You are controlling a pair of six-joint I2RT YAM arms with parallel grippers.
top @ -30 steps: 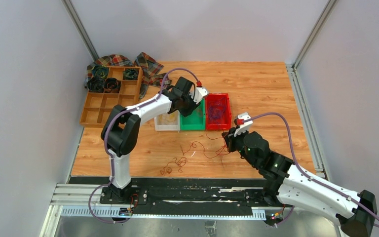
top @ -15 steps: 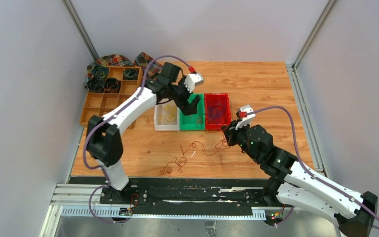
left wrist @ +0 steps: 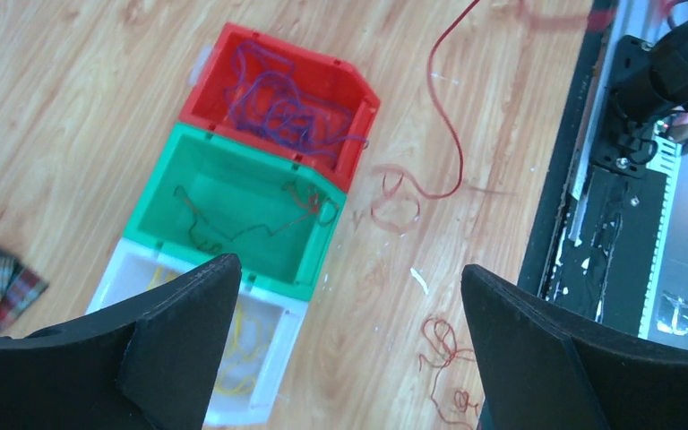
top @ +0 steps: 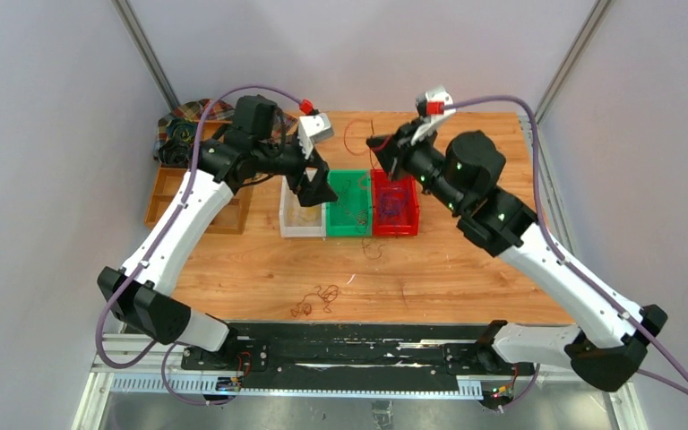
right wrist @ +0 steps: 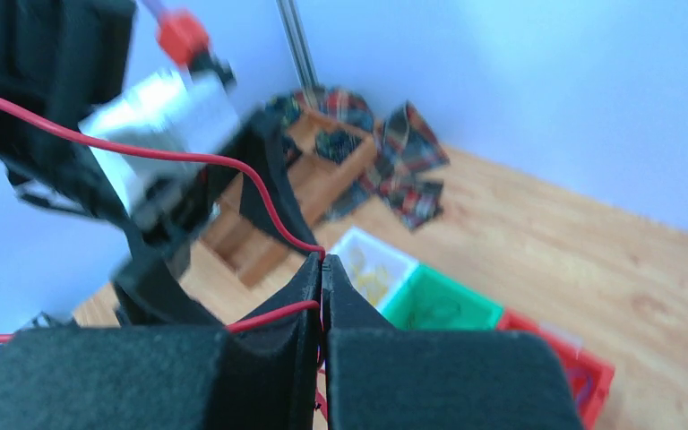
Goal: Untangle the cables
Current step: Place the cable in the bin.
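Left claw: your left claw [left wrist: 349, 269] hangs over the white and green bins, fingers spread wide, nothing between them.
Right claw: your right claw [right wrist: 322, 273] is raised above the far side of the red bin, jaws pressed together on one red wire.
Red wire [right wrist: 157, 154]: it leaves the pinch in a loop and drops toward the counter [top: 466, 269]. It seems to end in a curl just in front of the bins, but it is too thin in the top view for you to be sure.
Bins: three stand touching in a row mid-counter, with the white bin [left wrist: 279, 376] on the left, the green bin [left wrist: 321, 260] in the middle and the red bin [left wrist: 363, 121] on the right.
Purple wires [left wrist: 278, 107]: a loose tangle lying inside the red bin.
Brown wires [left wrist: 309, 202]: a few dark strands inside the green bin.
Yellow wires [left wrist: 246, 336]: inside the white bin, partly hidden from you by the left finger.
Loose clump [top: 316, 300]: small red-brown loops on the counter near its front edge, well apart from the bins and from both claws.
Wooden tray [top: 166, 202]: at the far left, partly under the left arm.
Plaid cloth [top: 199, 111]: behind the tray in the far-left corner.
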